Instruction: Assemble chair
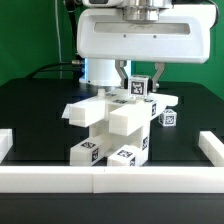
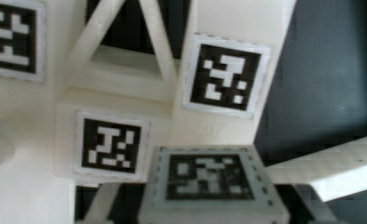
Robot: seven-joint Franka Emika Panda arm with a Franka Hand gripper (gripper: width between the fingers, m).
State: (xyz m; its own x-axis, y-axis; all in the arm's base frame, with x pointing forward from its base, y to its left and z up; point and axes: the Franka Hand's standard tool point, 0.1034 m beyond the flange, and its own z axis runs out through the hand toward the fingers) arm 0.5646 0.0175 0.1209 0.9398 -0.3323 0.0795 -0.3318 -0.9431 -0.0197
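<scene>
The chair parts (image 1: 112, 125) stand as a cluster of white blocks and slabs with black-and-white tags in the middle of the black table. My gripper (image 1: 138, 88) reaches down onto the cluster's far top. Its fingers straddle a tagged white chair part (image 1: 137, 87). In the wrist view the gripper (image 2: 206, 207) has dark pads (image 2: 127, 205) pressed on both sides of that tagged white part (image 2: 206, 178). Beyond it lie more tagged white slabs (image 2: 224, 75). A small tagged piece (image 1: 168, 119) sits by the cluster on the exterior view's right.
A long white border rail (image 1: 100, 179) runs along the table's front, with side rails running back at the exterior view's left (image 1: 5, 142) and right (image 1: 212, 148). The arm's white body (image 1: 140, 35) hangs over the back of the scene.
</scene>
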